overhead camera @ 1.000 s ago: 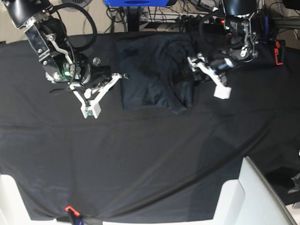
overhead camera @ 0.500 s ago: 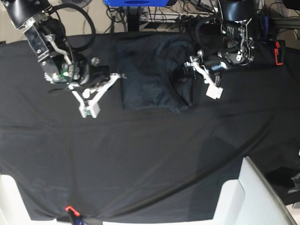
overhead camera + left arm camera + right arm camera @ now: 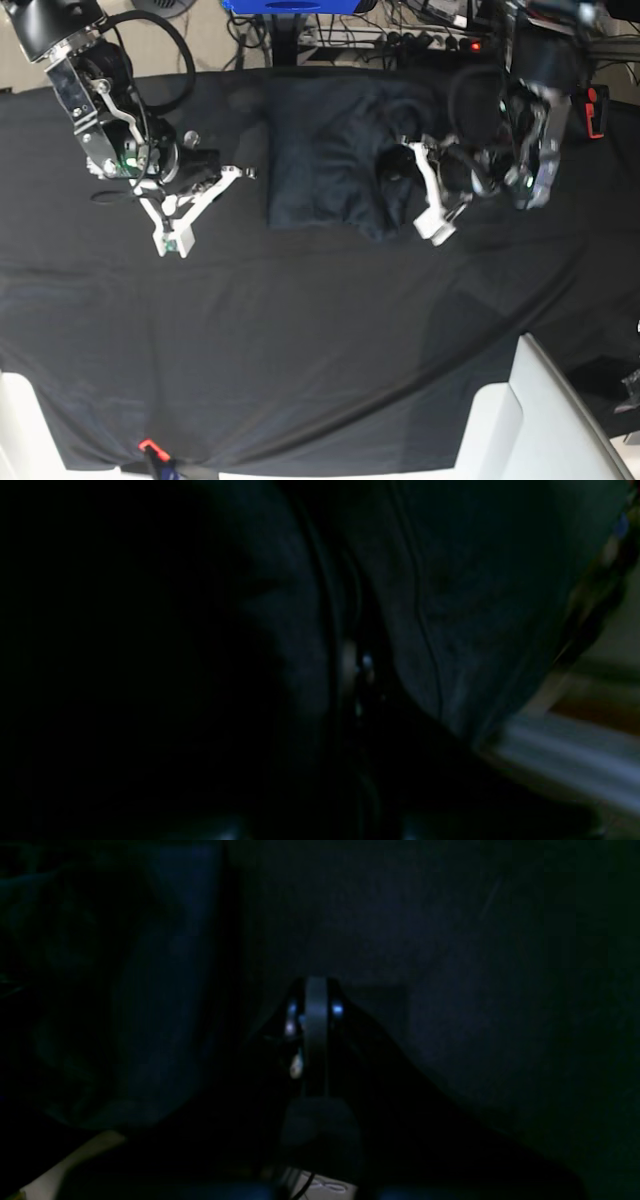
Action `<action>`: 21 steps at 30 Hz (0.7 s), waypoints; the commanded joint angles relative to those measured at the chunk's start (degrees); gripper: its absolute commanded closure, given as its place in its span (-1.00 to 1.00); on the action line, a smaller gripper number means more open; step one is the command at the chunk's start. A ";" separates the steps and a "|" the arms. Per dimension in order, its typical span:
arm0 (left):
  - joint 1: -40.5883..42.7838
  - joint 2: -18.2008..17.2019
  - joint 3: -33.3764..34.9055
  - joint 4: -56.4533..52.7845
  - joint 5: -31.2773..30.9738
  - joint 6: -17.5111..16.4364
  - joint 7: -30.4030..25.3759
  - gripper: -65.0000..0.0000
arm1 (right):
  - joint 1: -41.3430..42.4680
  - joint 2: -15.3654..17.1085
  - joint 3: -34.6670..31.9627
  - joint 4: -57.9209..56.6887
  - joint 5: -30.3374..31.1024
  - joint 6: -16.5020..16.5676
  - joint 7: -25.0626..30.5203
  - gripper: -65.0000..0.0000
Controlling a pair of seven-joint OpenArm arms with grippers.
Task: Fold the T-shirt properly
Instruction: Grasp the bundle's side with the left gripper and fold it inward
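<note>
The T-shirt (image 3: 325, 160), dark charcoal, lies folded in a rough rectangle at the back middle of the black table cloth (image 3: 320, 330). My left gripper (image 3: 418, 190) is nearly shut on the shirt's right edge. The left wrist view shows mostly dark shirt folds and seams (image 3: 425, 605) close up. My right gripper (image 3: 205, 210) is shut and empty, left of the shirt and apart from it. In the right wrist view the shirt (image 3: 165, 965) shows faintly bluish at the left.
Cables and a power strip (image 3: 420, 40) run behind the table, beside a blue object (image 3: 290, 5). A red part (image 3: 597, 110) sits at the far right. White furniture (image 3: 540, 420) stands at the front right. An orange clip (image 3: 148, 447) holds the front edge.
My left arm has swung forward and lower, closing its gripper on the shirt's right edge. My right gripper has drifted slightly left. The shirt has shifted a little.
</note>
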 commanded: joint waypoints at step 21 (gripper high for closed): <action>-13.77 -2.19 28.94 5.71 39.68 0.32 0.37 1.00 | 0.49 0.39 6.63 0.59 0.13 0.18 0.49 1.00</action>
